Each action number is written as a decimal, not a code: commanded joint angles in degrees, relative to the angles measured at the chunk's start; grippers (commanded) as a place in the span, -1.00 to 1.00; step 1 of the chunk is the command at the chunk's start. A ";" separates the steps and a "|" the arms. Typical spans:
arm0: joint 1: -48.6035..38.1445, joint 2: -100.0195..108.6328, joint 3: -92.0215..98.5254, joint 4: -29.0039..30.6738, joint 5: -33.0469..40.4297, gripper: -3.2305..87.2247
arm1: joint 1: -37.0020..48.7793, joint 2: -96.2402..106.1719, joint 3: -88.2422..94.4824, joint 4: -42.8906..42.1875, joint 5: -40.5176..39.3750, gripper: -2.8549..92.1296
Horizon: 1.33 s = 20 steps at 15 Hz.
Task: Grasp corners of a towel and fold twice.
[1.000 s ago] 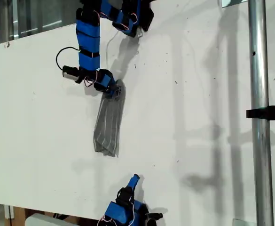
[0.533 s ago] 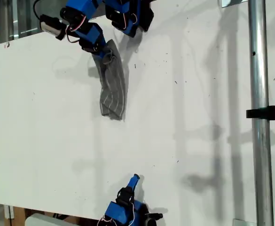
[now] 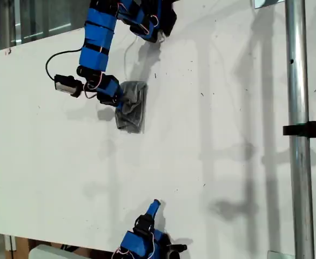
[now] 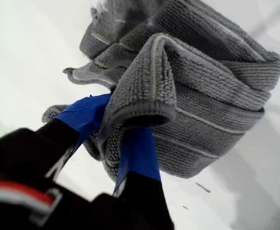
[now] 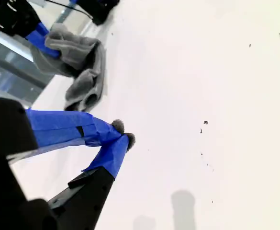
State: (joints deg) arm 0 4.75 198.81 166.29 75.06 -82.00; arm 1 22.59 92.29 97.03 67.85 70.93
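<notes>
Towel [image 3: 132, 106] grey, white-striped, bunched in folds; lies on white table [image 3: 212, 162]; one edge pinched.

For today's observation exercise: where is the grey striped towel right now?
The towel lies bunched on the white table in the upper left-centre of the exterior view, clamped by my first gripper, far from my second gripper at the bottom edge.

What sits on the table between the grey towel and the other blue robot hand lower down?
Nothing: in the exterior view only bare white table lies between the towel and my second gripper.
</notes>
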 commanded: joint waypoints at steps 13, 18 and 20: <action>-6.68 0.53 9.14 -2.29 -7.38 -0.99 | 2.72 66.71 32.70 -0.79 -10.20 -0.95; -4.04 0.44 12.48 -0.97 -15.56 -0.99 | -2.90 88.15 54.23 15.73 11.34 -0.95; -2.99 0.35 12.48 -0.88 -10.20 -0.99 | -5.89 96.33 64.25 16.08 16.61 -0.95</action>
State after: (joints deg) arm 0 0.62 198.90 178.42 74.00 -95.62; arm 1 18.54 186.06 158.29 83.50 84.11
